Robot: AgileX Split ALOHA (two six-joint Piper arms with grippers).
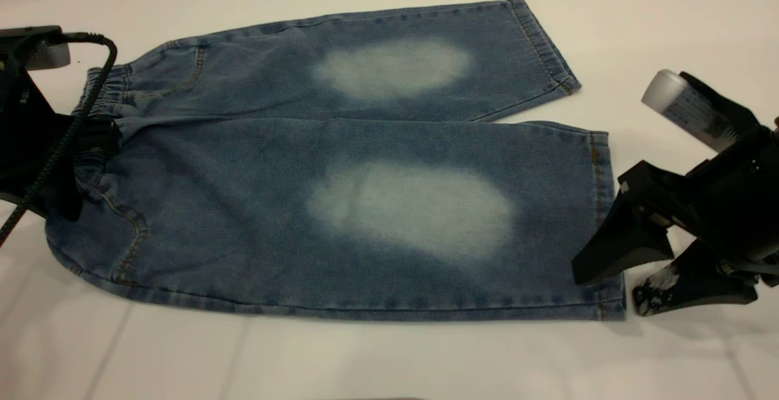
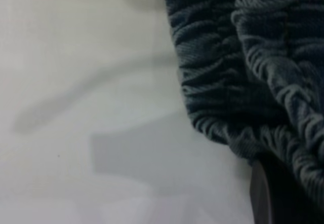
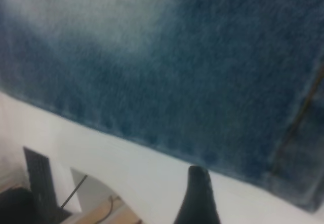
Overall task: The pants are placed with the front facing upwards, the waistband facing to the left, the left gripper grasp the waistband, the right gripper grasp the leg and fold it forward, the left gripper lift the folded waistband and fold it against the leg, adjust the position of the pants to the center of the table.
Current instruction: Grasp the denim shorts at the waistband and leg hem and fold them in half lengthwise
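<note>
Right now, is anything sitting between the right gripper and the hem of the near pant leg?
Nothing visible. The right gripper is open right at the hem corner of the pants, one finger already over the denim edge, the other on the bare table beside it. No other object lies there.

Left hand [image 1: 36,138] black, blocky, grey-topped, trailing a thick braided black cable; right hand [image 1: 614,287] black, angular, one fingertip scuffed white, carrying a pale grey cylinder.

The exterior view looks down steeply across the worktop [image 1: 389,357] at the whole pants [image 1: 341,193]; the left wrist view sits close on the waistband [image 2: 223,82]; the right wrist view close on a leg hem.
</note>
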